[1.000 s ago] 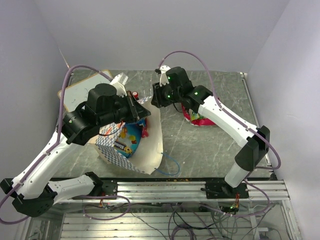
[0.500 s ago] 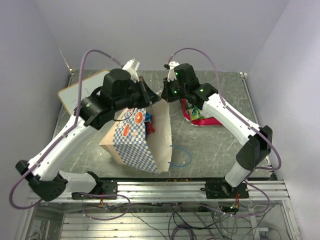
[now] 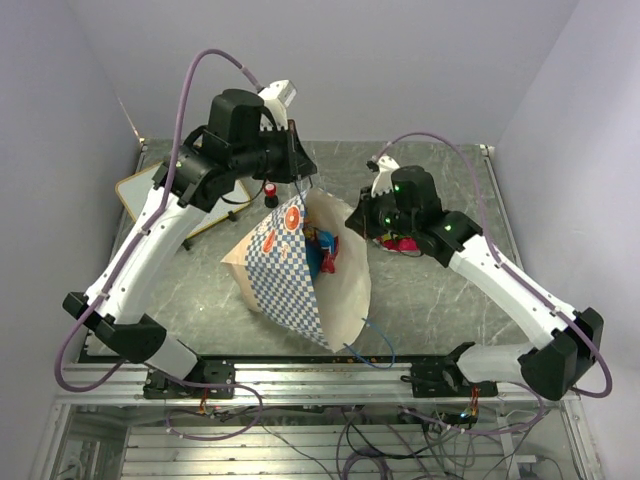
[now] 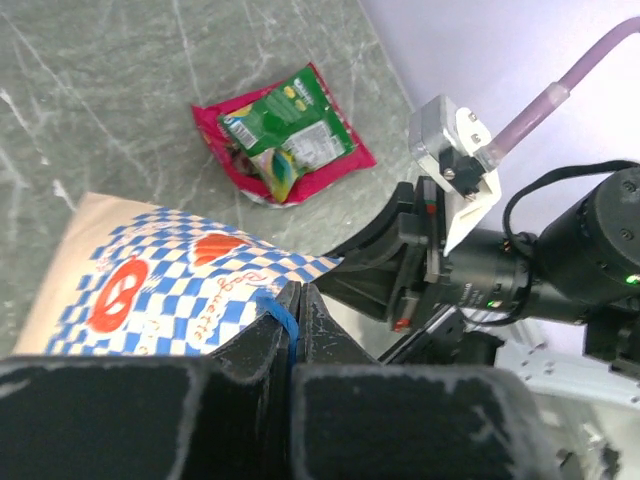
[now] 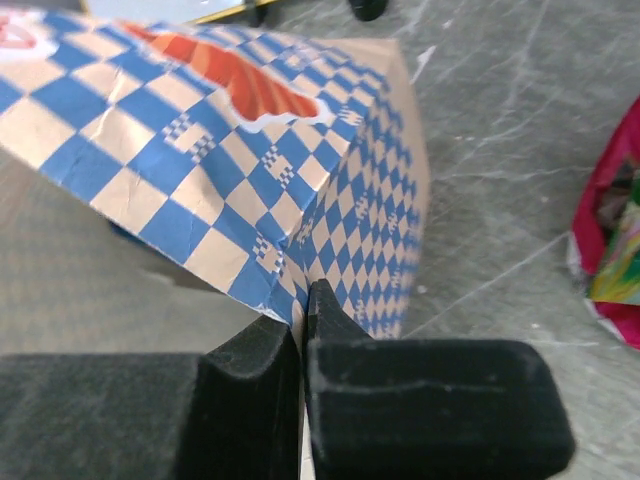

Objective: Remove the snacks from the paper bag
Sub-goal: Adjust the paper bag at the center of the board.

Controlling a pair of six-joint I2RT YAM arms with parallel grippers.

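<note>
Holding the paper bag up at a tilt between both grippers, with snacks inside.

Nearest the arm bases, a loose cord handle trails from the bag's lower edge. The red and blue packets in the cream interior lie below and between the two grippers. The right gripper is pinched tight on the bag's paper edge, beside the checked band. The left gripper is clamped on the bag's blue cord handle, just above the bag's top edge. Just beyond the right gripper, a red packet with a green packet on it lies on the table, apart from the bag. Below the left gripper, to its left, stands a red-capped bottle. Farther left lies a white board.
</note>
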